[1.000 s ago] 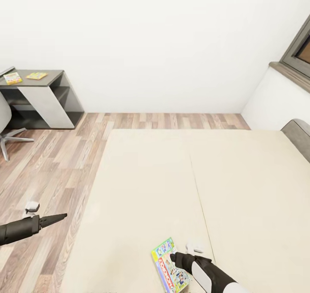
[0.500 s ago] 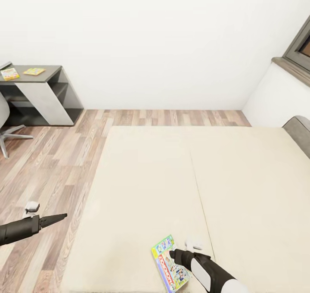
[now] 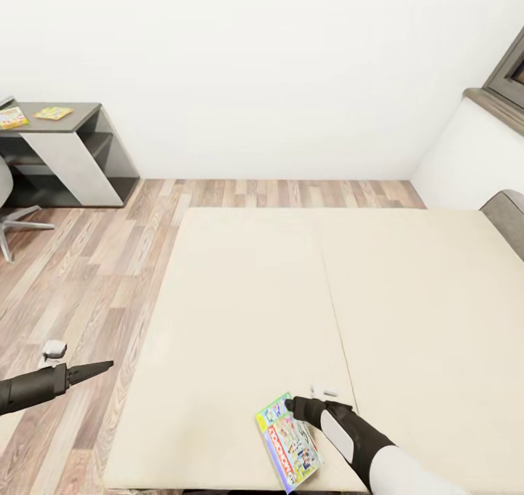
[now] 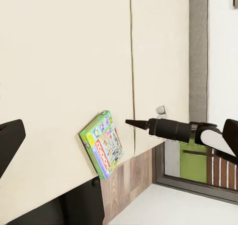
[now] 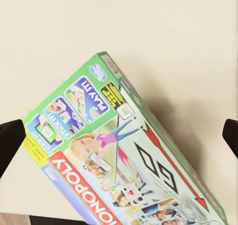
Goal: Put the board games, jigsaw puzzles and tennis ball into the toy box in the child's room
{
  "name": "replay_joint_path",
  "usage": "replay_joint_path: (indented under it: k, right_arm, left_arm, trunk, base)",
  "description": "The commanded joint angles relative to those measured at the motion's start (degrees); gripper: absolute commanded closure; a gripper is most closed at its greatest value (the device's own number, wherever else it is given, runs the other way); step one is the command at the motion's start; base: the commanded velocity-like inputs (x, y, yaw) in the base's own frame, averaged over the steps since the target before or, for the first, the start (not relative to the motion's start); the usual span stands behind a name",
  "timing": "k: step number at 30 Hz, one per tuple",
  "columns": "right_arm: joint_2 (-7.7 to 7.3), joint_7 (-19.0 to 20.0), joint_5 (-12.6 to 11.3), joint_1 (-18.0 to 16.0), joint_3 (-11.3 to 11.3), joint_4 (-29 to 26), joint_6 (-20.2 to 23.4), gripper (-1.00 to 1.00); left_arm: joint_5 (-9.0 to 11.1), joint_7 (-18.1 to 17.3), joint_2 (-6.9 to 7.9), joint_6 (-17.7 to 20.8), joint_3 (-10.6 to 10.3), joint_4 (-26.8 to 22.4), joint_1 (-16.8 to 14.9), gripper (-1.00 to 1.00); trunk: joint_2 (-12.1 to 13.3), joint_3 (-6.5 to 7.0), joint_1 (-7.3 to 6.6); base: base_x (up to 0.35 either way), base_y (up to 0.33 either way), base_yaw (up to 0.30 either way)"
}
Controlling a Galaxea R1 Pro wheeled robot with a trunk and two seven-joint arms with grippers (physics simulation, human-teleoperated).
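We are hovering our right pincer (image 3: 292, 405), fingers spread wide, over the Monopoly box (image 3: 290, 442) lying at the bed (image 3: 240, 298) edge, where a careless nudge risks tipping it floorward.

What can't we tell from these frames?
- Right gripper, head view: its own wrist and arm cover the fingers, so contact with the green-edged board game is unclear.
- Left gripper, head view: fingers seen side-on as one dark spike; open or shut unclear.
- Two flat boxes on the table, head view: too small to identify.
- Table: cut by the frame's edge.
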Motion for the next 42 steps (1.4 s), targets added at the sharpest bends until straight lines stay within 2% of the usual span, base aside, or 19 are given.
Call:
replay_joint_path:
  k: [1,15,42]
  right_arm:
    - [-0.07,-0.2,-0.3,-0.2,0.4,-0.1,0.2,-1.00]
    - [-0.16,-0.2,1.5,-0.8,0.3,-0.1,0.3,-1.00]
    - [0.03,-0.1,1.6,-0.7,0.4,0.4,0.3,-1.00]
  left_arm:
    - [-0.5,-0.5,-0.01,0.6,0.1,0.0,0.0,-1.00]
    - [-0.5,-0.5,-0.01,0.6,0.1,0.0,-0.1,-1.00]
    - [-0.4,-0.5,0.31,0.6,0.5,0.0,0.0,-1.00]
  trunk:
    - [-0.1,-0.18,0.02]
    - [-0.1,-1.50,0.02]
    - [-0.1,-4.04,0.02]
  base:
    - [0.000,0.000,0.000]
    - [0.000,0.000,0.000]
    - [0.000,0.000,0.000]
